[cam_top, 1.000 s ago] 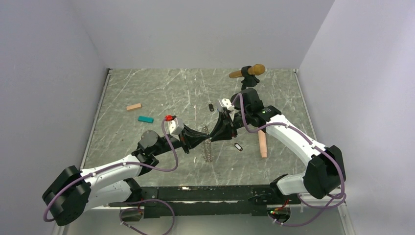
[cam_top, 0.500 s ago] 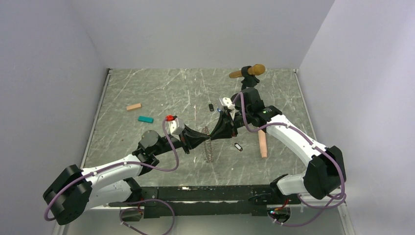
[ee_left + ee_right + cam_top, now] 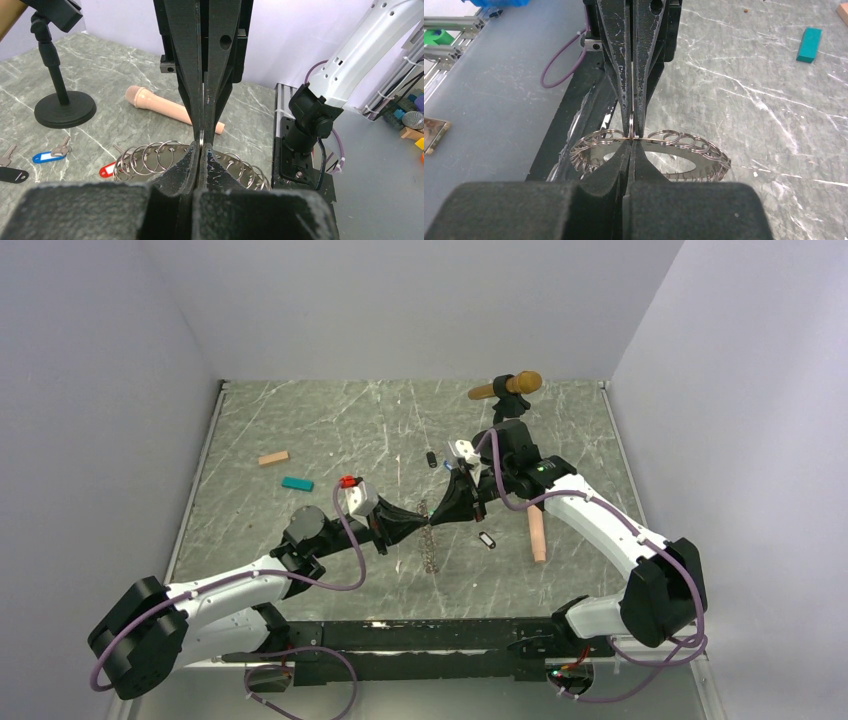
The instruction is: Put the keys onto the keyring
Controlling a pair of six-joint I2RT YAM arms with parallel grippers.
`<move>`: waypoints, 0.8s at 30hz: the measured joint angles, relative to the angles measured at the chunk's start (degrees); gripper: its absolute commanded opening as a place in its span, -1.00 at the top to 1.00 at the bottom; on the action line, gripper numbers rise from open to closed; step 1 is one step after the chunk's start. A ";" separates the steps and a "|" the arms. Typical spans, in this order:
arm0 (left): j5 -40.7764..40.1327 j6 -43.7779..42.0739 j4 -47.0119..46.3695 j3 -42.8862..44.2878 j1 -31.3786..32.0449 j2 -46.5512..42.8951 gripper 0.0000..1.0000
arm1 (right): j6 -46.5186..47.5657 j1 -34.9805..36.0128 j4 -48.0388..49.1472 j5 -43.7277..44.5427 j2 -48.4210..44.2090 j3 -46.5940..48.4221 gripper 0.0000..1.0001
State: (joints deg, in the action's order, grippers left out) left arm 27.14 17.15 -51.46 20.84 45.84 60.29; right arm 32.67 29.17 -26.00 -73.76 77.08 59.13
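The keyring (image 3: 429, 540) is a flat metal disc with a wide centre hole and many small split rings round its rim. It hangs edge-on between both grippers, above the table's middle. My left gripper (image 3: 417, 519) is shut on its rim (image 3: 150, 157). My right gripper (image 3: 438, 512) is shut on the same spot from the opposite side (image 3: 684, 150). The two gripper tips meet nose to nose. Keys lie loose on the table: a black-tagged one (image 3: 431, 459), one with a dark tag (image 3: 487, 539), and blue-tagged (image 3: 47, 156), black-tagged (image 3: 12, 174) and red-tagged (image 3: 107, 169) ones.
A gold microphone on a black stand (image 3: 505, 388) stands at the back right, with its round base (image 3: 65, 107). A pink microphone (image 3: 537, 535) lies right of the grippers. A tan block (image 3: 273, 458) and a teal block (image 3: 297, 484) lie at the left.
My right gripper has just shut on the keyring, and my left one stays shut on it. The pair and the ring have hardly moved.
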 measured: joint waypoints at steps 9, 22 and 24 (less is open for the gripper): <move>0.17 -2.01 4.46 0.74 0.33 -0.57 0.33 | 5.75 0.11 -5.11 1.42 0.07 0.52 1.00; -1.81 -14.73 33.31 7.56 0.20 -12.61 -0.13 | 18.69 1.55 -20.98 11.67 3.69 8.94 1.00; -2.51 -18.56 38.93 10.19 0.15 -14.05 -0.13 | 20.55 3.04 -23.23 15.78 4.50 10.38 1.00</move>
State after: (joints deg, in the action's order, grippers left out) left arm 24.62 -1.41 -12.53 31.03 46.00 46.24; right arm 53.21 32.21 -49.23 -57.98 81.58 69.52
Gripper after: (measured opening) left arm 0.560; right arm 0.008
